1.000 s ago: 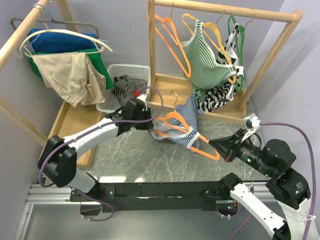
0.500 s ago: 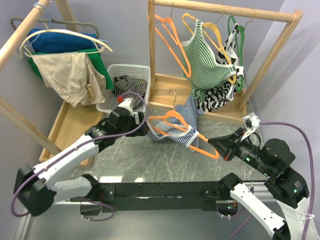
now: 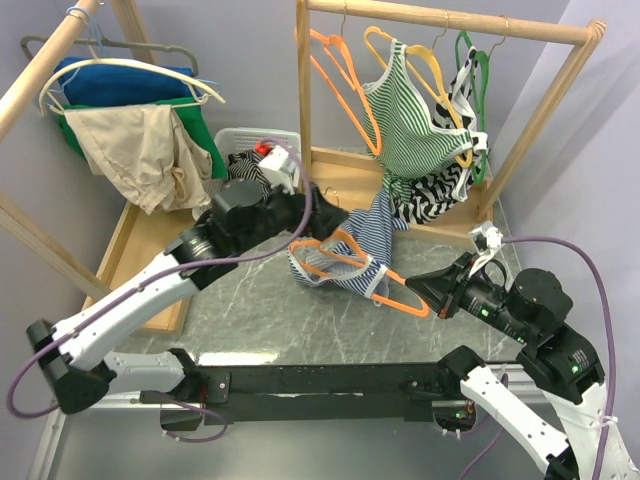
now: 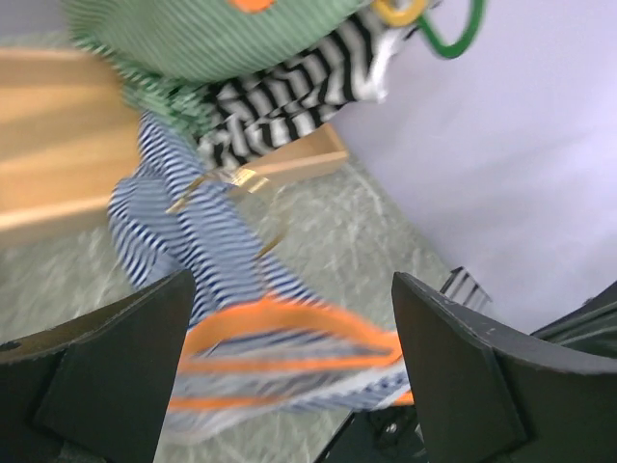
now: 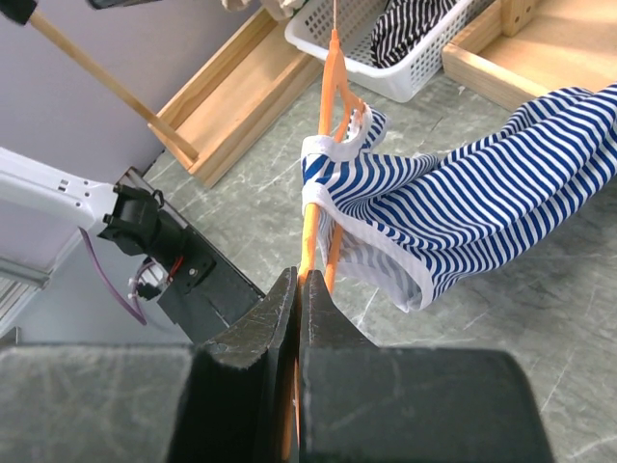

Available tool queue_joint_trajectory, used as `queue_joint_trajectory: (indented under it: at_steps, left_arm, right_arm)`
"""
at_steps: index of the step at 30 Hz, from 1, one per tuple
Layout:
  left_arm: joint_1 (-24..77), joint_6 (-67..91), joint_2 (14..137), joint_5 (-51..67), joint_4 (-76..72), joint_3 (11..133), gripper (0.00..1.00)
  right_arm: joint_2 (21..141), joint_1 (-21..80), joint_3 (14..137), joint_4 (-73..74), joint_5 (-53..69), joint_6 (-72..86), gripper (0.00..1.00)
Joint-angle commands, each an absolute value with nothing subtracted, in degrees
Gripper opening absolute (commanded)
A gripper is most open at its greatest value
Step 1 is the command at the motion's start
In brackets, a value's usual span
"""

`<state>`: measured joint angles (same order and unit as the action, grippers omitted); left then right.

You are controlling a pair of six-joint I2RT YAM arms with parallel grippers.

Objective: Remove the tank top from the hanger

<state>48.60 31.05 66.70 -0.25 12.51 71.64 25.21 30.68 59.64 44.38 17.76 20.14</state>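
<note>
The fingers (image 5: 260,328) of the right gripper (image 3: 420,287) are pressed together, pinching one end of an orange hanger (image 3: 342,262). In the right wrist view the hanger (image 5: 328,96) runs straight away from the closed tips, seen edge on. A blue and white striped tank top (image 5: 482,203) is on it, with a white-edged strap looped over the orange bar just beyond the fingertips. The rest of the cloth trails off to the right, over the grey marble table (image 5: 540,318).

From above, the hanger lies at a slant near the middle of the table (image 3: 250,310). The tank top (image 3: 375,225) drapes across it and stretches up toward the wooden base of the rack (image 3: 450,20) behind. Whether the cloth rests on the table cannot be told.

The left gripper (image 3: 330,222) sits just beside the hook of the hanger, at the top's upper edge. In the left wrist view its two dark fingers (image 4: 106,357) are spread wide, one at each lower corner, with nothing pinched. Between them and farther off are the blurred hanger (image 4: 280,362) and the striped top (image 4: 193,231).

On the rack hang more orange hangers, a green striped top (image 3: 410,110) and a black and white striped garment (image 3: 430,190). A white basket (image 3: 240,138) with dark striped cloth sits behind the left arm.
</note>
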Motion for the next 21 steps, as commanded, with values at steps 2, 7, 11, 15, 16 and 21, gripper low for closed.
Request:
queue_joint_trajectory:
  at_steps: [2, 7, 11, 15, 16, 21]
  left_arm:
    - [50.10, 27.68, 72.77, 0.88, 9.67, 75.76, 0.85]
    - [50.27, 27.86, 73.39, -1.56, 10.11, 74.54, 0.83]
    - [50.27, 27.69, 73.21, -2.55, 9.84, 73.48, 0.71]
    - [50.36, 28.30, 74.09, -1.76, 10.20, 73.65, 0.57]
    - [50.45, 28.39, 74.27, -1.58, 10.11, 73.30, 0.53]
    - [50.80, 29.27, 74.62, -1.23, 10.02, 72.25, 0.52]
  right_arm:
    - [26.45, 31.03, 60.20, 38.49, 20.30, 20.92, 0.00]
    - [26.63, 31.11, 61.17, 39.02, 20.30, 20.57, 0.00]
    - [26.54, 31.03, 61.35, 39.11, 20.30, 20.65, 0.00]
    - [26.37, 31.11, 61.00, 38.85, 20.30, 20.83, 0.00]
    - [26.28, 31.11, 60.91, 38.76, 20.30, 20.83, 0.00]
    - [26.45, 31.03, 61.52, 39.11, 20.21, 20.66, 0.00]
